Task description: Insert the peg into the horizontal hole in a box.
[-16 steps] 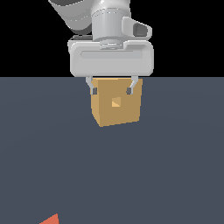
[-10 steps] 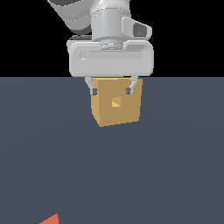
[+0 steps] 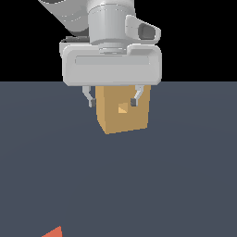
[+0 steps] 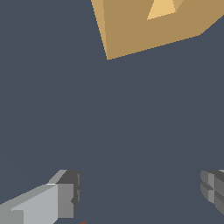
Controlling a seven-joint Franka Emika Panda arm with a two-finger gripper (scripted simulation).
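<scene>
On dark floor (image 3: 185, 185), tan box (image 3: 122, 122).

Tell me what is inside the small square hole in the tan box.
Nothing shows inside the small square hole in the tan cube-like box: only lighter tan inner walls, no peg. Its far depth is not visible. The grey-tipped gripper hangs in front, fingers apart.

Not much else here tbh: just an orange-red thing peeking in at the bottom-left edge of the exterior view, a flat, dark slate-grey floor (image 3: 185, 185) filling the lower two thirds of the exterior view, and a plain black backdrop (image 3: 28, 41) across the top, meeting it in a straight horizontal line.
</scene>
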